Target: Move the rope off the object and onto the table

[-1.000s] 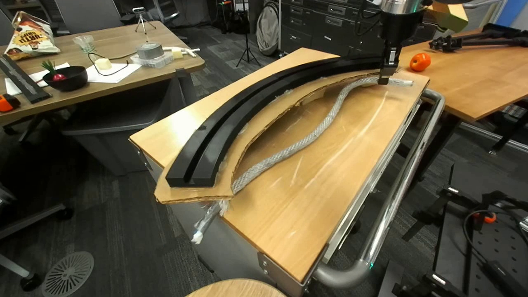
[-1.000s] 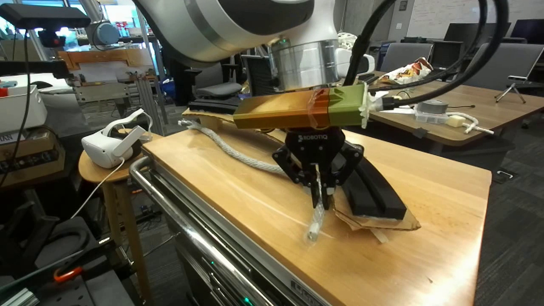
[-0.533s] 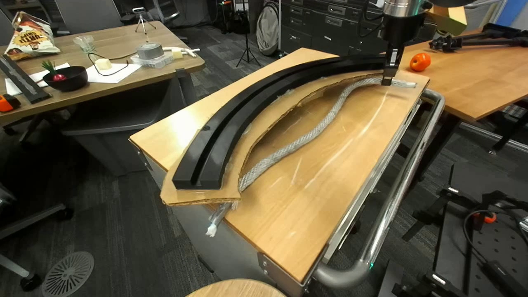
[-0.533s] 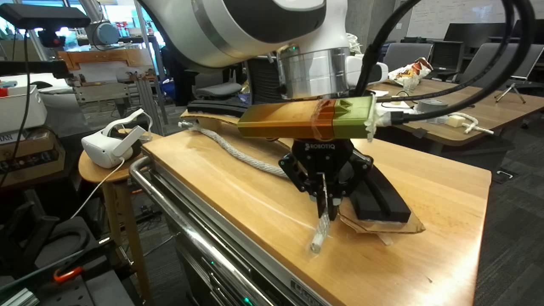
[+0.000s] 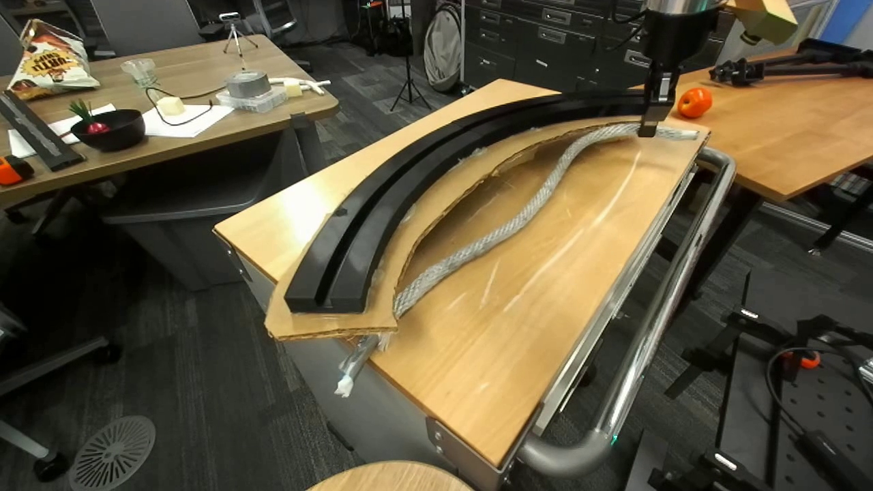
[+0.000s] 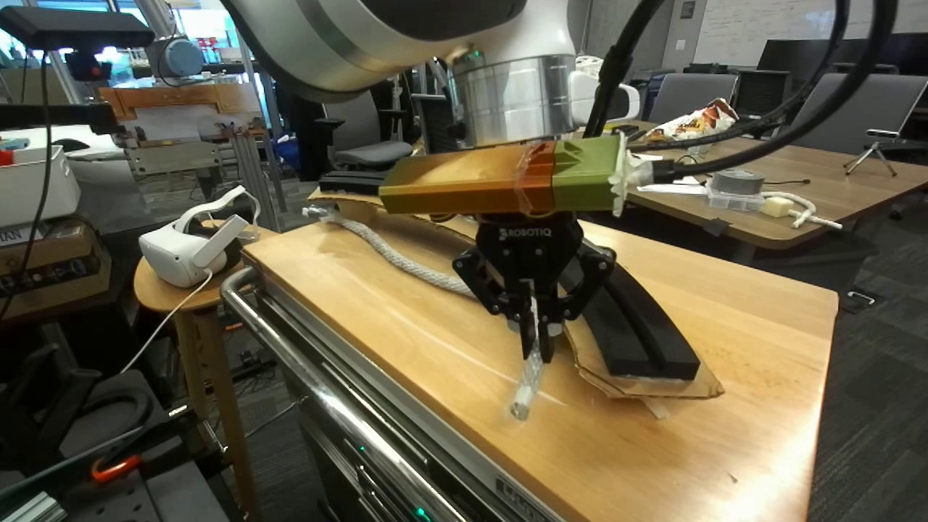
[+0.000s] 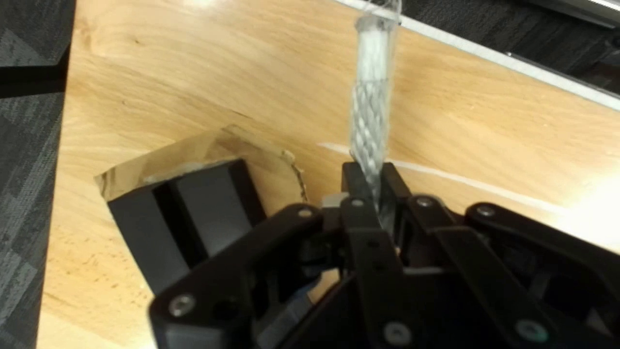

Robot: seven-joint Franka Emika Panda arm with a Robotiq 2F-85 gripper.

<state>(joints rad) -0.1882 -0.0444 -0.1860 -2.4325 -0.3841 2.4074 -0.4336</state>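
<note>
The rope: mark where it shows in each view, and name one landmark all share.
In an exterior view: the rope curves from lower left of centre to upper right.
In an exterior view: the rope runs from left of centre, partly hidden, through the jaws to lower centre.
Wrist view: the rope, right of centre, from near the top down to the jaws.
Shared landmark: the black arc.

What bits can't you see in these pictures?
Pinched bit of rope: in an exterior view, behind the gripper.
Black curved track, middle: in an exterior view, behind the gripper and orange-green block.
Whiteboard writing: in an exterior view, too small.
Robot arm, upper part: in an exterior view, cut by the top edge.
</note>
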